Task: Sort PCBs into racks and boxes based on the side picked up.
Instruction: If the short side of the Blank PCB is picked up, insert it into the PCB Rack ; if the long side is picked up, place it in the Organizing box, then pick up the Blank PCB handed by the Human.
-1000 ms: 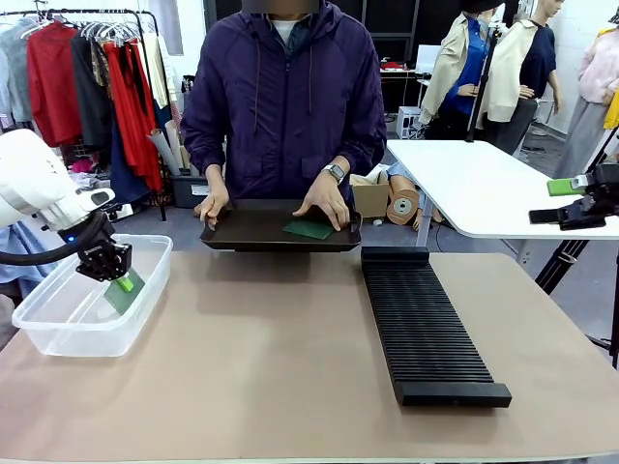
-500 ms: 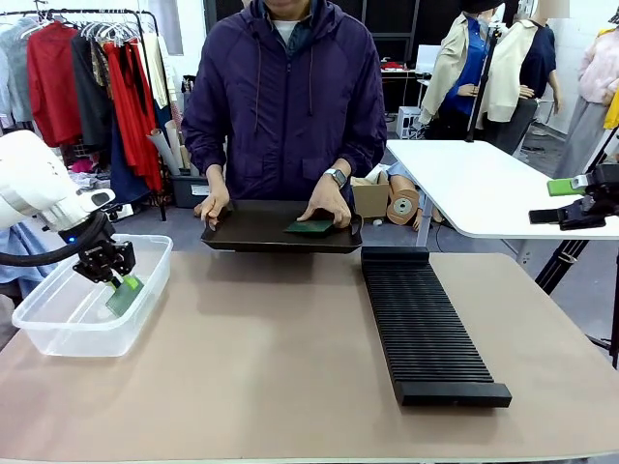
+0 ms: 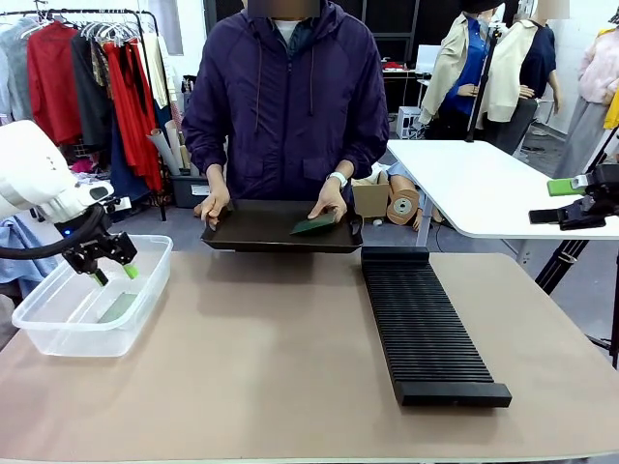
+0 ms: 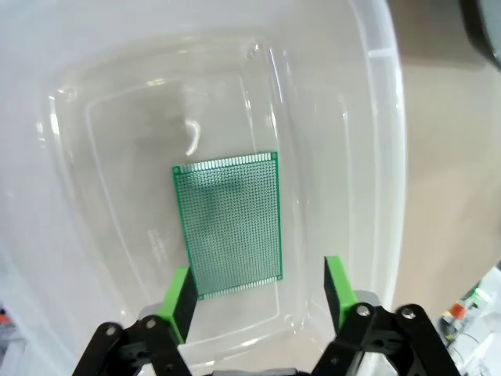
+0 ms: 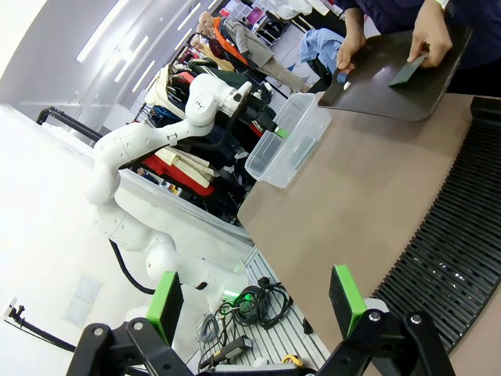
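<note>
Just below the wide, empty left pincer (image 4: 257, 274), clear rectangular plastic tub (image 4: 377, 117) holding one thin green circuit board (image 4: 228, 223) flat, right pincer (image 5: 254, 282) wide too.

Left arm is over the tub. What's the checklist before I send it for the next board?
1. Left gripper open, holding nothing: ok.
2. PCB lying flat on the floor of the tub: ok.
3. Next PCB free to pick: not ok, the person's hand holds it tilted on the tray.
4. Which face of that board is up: cannot tell.
5. Right gripper open, holding nothing: ok.
</note>
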Robot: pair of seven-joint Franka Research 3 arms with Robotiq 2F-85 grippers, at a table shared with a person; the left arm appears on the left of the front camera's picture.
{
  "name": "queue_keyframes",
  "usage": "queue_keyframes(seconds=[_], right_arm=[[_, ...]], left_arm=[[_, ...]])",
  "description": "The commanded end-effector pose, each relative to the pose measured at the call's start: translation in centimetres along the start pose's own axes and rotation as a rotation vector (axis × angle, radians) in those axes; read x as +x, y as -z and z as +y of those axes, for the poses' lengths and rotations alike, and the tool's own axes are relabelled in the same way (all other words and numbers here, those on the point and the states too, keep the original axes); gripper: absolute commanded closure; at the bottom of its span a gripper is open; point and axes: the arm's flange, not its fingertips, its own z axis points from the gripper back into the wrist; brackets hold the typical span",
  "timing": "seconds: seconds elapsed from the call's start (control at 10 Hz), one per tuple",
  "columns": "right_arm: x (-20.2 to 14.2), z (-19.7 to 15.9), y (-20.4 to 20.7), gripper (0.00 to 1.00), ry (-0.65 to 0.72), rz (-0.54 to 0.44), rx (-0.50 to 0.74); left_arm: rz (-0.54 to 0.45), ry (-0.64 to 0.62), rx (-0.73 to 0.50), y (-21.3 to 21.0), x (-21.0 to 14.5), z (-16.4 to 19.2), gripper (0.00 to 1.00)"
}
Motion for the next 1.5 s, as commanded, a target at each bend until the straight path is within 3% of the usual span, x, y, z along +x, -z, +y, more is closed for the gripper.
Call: queue_keyframes(seconds=[0.0,0.5,1.1,1.2,1.4], right_arm=[[0.3,0.2,0.0,0.0,0.003,-0.013,0.004],[0.3,0.2,0.0,0.0,0.003,-0.013,0.004],[0.3,0.2,0.0,0.0,0.003,-0.013,0.004],[0.3,0.2,0.0,0.0,0.003,-0.013,0.004],[0.3,0.2,0.0,0.0,0.003,-0.013,0.004]], left_arm=[[-0.008,0.0,0.041,-1.8,-0.2,-1.0,0.0],[-0.003,0.016,0.044,-4.5,-0.3,-2.0,0.0],[0.006,0.014,0.019,-4.6,-0.2,-2.0,0.0],[-0.003,0.014,-0.043,-4.8,-0.1,-1.8,0.0],[-0.026,-0.005,-0.291,-5.6,-0.3,-0.6,0.0]])
